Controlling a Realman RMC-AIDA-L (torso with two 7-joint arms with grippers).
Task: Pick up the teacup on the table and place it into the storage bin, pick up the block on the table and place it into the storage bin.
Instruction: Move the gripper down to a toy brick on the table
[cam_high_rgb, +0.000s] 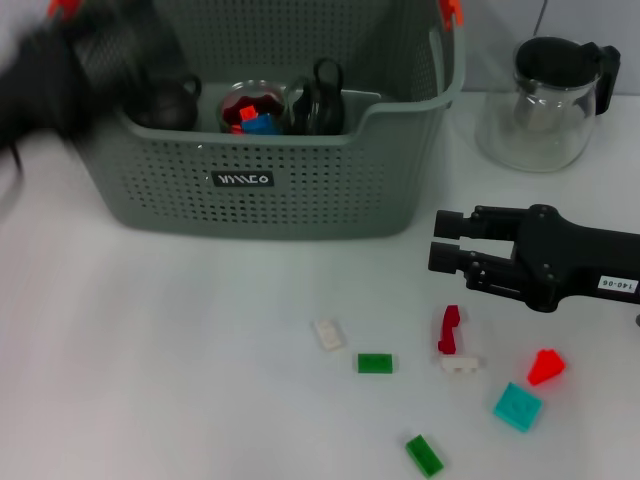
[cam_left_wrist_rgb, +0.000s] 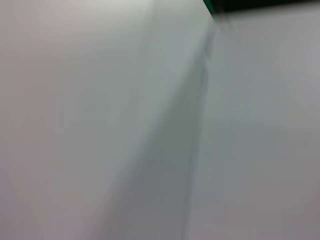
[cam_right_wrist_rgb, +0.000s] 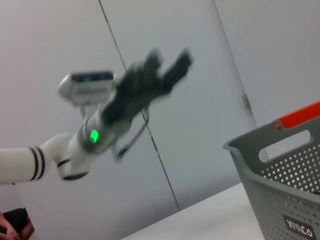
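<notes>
The bin (cam_high_rgb: 270, 190) stands at 12 o'clock on the tabletop (cam_high_rgb: 150, 380), holding a teacup (cam_high_rgb: 252, 105) with a blue block (cam_high_rgb: 260, 124) and red piece in it. The left end effector (cam_right_wrist_rgb: 167, 65) is raised high at 10 o'clock, above the bin's left corner, fingers spread apart and gripping nothing. The right end effector (cam_high_rgb: 445, 243) reaches in level from 3 o'clock, well above the tabletop, its fingers parted and bare. Loose blocks lie at 5 o'clock, a dark red block (cam_high_rgb: 450, 330) nearest it. A pitcher (cam_high_rgb: 545, 100) sits at 1 o'clock.
</notes>
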